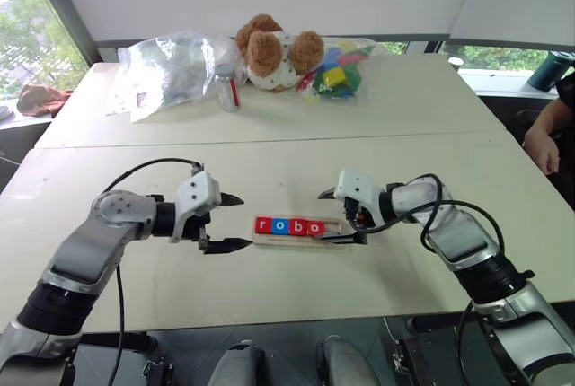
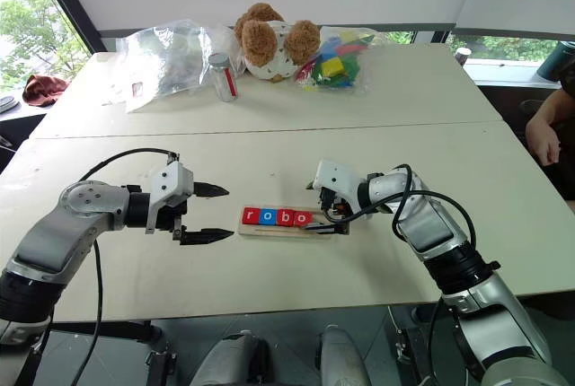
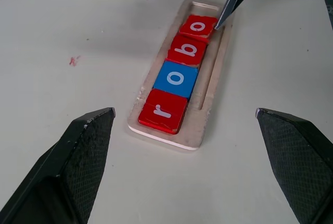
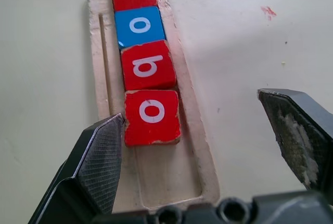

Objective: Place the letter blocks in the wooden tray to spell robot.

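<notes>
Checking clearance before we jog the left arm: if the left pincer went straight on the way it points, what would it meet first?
Probably the near end of the wooden tray, at the red r block. The left pincer is open, aimed along the table at that end. Depth is unclear; it may strike the table just short of it.

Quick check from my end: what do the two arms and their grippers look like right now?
Both arms have silver-grey shells with black joints and loose black cables. The left gripper and right gripper each have a white housing and two tapered black fingers with textured pads.
</notes>
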Action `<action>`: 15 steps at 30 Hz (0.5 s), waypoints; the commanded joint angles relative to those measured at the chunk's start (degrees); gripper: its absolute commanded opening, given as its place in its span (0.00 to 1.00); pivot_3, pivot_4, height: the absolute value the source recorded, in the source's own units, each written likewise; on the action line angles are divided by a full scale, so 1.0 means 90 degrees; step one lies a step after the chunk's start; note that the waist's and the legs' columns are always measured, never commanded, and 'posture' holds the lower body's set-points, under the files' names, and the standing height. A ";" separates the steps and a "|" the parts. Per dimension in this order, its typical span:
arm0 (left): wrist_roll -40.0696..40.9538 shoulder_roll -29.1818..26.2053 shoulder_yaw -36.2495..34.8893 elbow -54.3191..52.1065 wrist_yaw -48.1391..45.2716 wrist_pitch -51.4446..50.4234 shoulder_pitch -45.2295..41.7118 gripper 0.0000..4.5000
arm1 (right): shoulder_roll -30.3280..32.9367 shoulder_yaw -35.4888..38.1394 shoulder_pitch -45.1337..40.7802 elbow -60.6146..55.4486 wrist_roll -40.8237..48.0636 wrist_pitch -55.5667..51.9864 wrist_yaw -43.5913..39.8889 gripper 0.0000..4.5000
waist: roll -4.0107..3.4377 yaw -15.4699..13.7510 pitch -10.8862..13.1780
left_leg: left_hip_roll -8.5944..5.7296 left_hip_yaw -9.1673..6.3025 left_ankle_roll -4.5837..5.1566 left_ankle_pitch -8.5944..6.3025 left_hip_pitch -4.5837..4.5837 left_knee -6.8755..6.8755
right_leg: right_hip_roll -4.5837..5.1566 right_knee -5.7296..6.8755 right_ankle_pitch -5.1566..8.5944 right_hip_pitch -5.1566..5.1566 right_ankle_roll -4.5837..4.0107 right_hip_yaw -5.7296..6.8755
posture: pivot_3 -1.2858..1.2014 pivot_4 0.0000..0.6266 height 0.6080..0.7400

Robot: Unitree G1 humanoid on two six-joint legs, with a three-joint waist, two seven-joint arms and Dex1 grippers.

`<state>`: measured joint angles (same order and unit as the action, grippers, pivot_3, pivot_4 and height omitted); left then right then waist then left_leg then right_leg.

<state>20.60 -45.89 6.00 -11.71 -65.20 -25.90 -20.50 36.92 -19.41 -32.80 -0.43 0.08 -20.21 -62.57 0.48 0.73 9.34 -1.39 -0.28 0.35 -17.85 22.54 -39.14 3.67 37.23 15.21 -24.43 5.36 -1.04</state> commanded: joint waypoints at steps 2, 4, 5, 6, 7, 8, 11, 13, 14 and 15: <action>-0.0020 0.0050 0.0003 -0.0034 -0.0005 0.0067 -0.0129 1.00 | -0.0104 0.0006 -0.0224 0.0067 -0.0072 0.0297 0.0020 0.99 | 0.0000 -0.0001 0.0000 | 0.0000 0.0000 0.0000 0.0000 0.0000 0.0000 | 0.0000 0.0000 0.0000 0.0000 0.0000 0.0000 | 0.52 0.24 1.00; -0.0024 0.0066 0.0003 -0.0045 -0.0004 0.0055 -0.0127 1.00 | -0.0130 0.0028 -0.0207 0.0017 -0.0056 0.0284 0.0016 0.99 | 0.0000 0.0000 0.0000 | 0.0000 0.0000 0.0000 0.0000 0.0000 0.0000 | 0.0000 0.0000 0.0000 0.0000 0.0000 0.0001 | 0.52 0.24 1.00; -0.0028 0.0069 0.0001 -0.0048 -0.0005 0.0050 -0.0125 1.00 | -0.0121 0.0068 -0.0198 -0.0040 -0.0033 0.0256 0.0009 0.99 | 0.0000 -0.0002 0.0000 | 0.0000 0.0000 0.0000 0.0000 0.0000 0.0000 | 0.0000 0.0000 0.0000 0.0000 0.0000 0.0000 | 0.52 0.24 1.00; -0.0029 0.0066 -0.0008 -0.0045 -0.0012 0.0050 -0.0122 1.00 | -0.0076 0.0133 -0.0193 -0.0137 0.0011 0.0202 -0.0024 0.99 | 0.0000 -0.0006 0.0000 | 0.0000 0.0000 0.0000 0.0000 0.0000 0.0000 | 0.0000 0.0000 0.0000 0.0000 0.0000 0.0001 | 0.52 0.24 1.00; -0.0030 0.0063 -0.0016 -0.0043 -0.0017 0.0051 -0.0120 1.00 | -0.0020 0.0196 -0.0189 -0.0236 0.0057 0.0146 -0.0063 0.99 | 0.0000 -0.0007 0.0000 | 0.0000 -0.0001 0.0000 0.0000 0.0000 0.0000 | 0.0000 0.0000 0.0000 0.0000 0.0000 0.0001 | 0.52 0.24 1.00; -0.0029 0.0057 -0.0026 -0.0046 -0.0023 0.0056 -0.0109 1.00 | 0.0014 0.0234 -0.0183 -0.0310 0.0083 0.0101 -0.0084 0.99 | 0.0000 -0.0007 0.0000 | 0.0000 -0.0001 0.0000 0.0000 0.0000 0.0000 | 0.0000 0.0000 0.0000 0.0000 0.0000 0.0001 | 0.52 0.24 1.00; 0.0039 0.0041 -0.0103 -0.0133 -0.0020 0.0018 -0.0102 1.00 | 0.0212 0.1004 -0.0195 -0.1088 0.0606 -0.1074 0.0138 0.99 | 0.0000 -0.0012 0.0000 | 0.0000 -0.0001 0.0000 0.0000 0.0001 0.0000 | 0.0001 0.0000 0.0000 0.0000 0.0000 0.0001 | 0.52 0.24 1.00; 0.0225 0.0116 -0.0178 -0.0247 0.0005 -0.0120 -0.0157 1.00 | 0.0156 0.1745 -0.0106 -0.1632 0.0882 -0.2202 0.0691 0.99 | 0.0000 -0.0018 0.0000 | 0.0000 -0.0002 0.0000 0.0000 0.0002 0.0000 | 0.0002 0.0000 0.0000 0.0000 0.0000 0.0000 | 0.52 0.24 1.00; 0.0291 0.0144 -0.0199 -0.0286 0.0013 -0.0164 -0.0175 1.00 | 0.0116 0.1992 -0.0049 -0.1830 0.0957 -0.2601 0.0930 0.99 | 0.0000 -0.0026 0.0000 | 0.0001 -0.0004 0.0000 0.0000 0.0003 0.0000 | 0.0002 0.0000 0.0000 0.0000 0.0000 0.0001 | 0.52 0.24 1.00; 0.0343 0.0185 -0.0188 -0.0322 0.0016 -0.0196 -0.0218 1.00 | 0.0022 0.2312 0.0090 -0.2043 0.0944 -0.2980 0.1316 0.99 | 0.0003 -0.0036 -0.0002 | 0.0001 -0.0005 0.0000 0.0000 0.0004 0.0000 | 0.0005 0.0000 0.0000 0.0000 0.0000 0.0001 | 0.52 0.24 1.00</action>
<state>22.09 -44.42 5.80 -12.52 -65.12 -27.32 -21.18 37.44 -2.88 -32.97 -15.26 7.43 -41.95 -54.70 0.50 0.40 9.32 -1.38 -0.35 0.35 -17.85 22.58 -39.13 3.73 37.22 15.21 -24.43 5.36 -1.04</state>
